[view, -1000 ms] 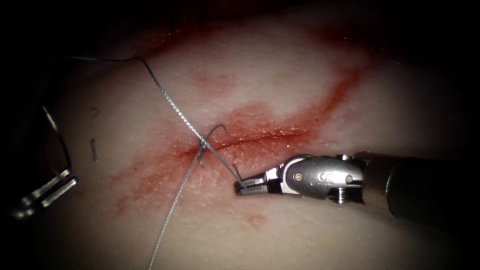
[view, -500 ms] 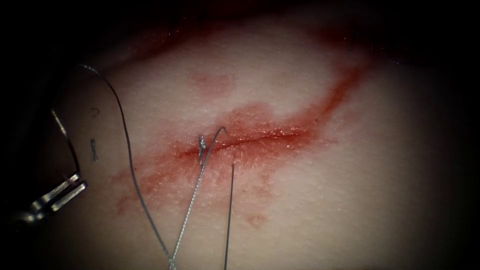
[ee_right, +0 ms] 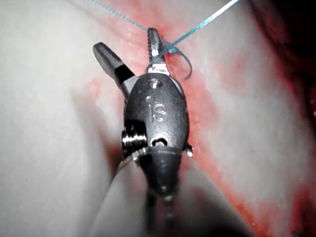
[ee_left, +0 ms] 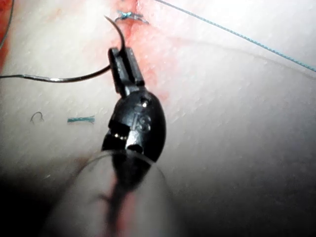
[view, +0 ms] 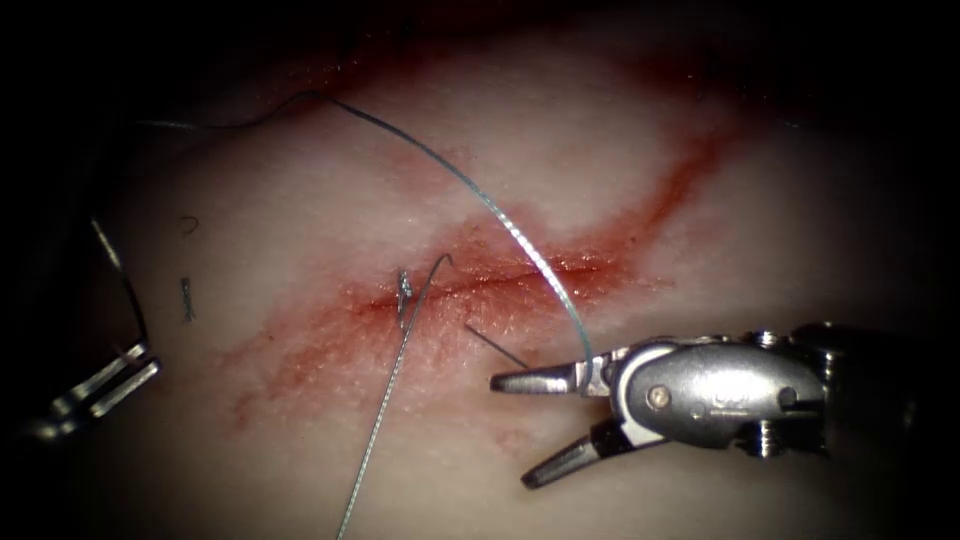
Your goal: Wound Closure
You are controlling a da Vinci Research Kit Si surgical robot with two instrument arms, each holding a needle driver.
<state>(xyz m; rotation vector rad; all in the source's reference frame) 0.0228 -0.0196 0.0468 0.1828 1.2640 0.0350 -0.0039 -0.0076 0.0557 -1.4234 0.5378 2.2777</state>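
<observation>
Left tool (ee_left: 122, 61) clamped the needle (ee_left: 84, 76) mid-curve, off the tissue (view: 620, 150) | right tool (view: 515, 425) gaped beside the thread (view: 480, 195), holding nothing | we judged the short tail (view: 495, 344) best gripped near its tip.

Needle (ee_left: 106, 52) in left claw (view: 100, 385), far left of cut (view: 500, 280) — right claw (view: 530, 425) near thread.

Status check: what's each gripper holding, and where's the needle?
Left gripper shut on needle mid-curve, left of cut, clear of tissue. Right gripper open, holding nothing; thread lies across its upper jaw. Knot on cut.
</observation>
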